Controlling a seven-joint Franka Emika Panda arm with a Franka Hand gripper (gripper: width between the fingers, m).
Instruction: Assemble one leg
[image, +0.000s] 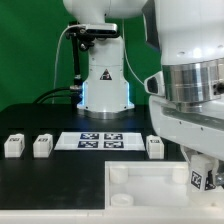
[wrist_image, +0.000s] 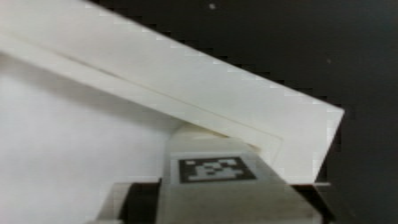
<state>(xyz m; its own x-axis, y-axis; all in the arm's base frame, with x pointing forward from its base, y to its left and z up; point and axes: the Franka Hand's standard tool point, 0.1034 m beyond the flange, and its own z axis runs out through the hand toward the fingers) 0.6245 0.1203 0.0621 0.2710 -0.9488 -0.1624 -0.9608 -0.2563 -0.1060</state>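
The small white block leg (wrist_image: 217, 165) with its black-and-white tag sits gripped between the fingers (wrist_image: 215, 192). It stands upright right over a corner of the big white square top (image: 150, 185) on the black worktop (image: 30, 120).

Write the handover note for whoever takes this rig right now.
Gripper: low over the top, shut on a leg, tag toward the wrist camera.
Three loose legs on the table: two at the exterior view's left, one right of the marker board.
Done: one leg picked up and brought to the top.
Left: seat it in a corner socket; whether it is in yet cannot be told.
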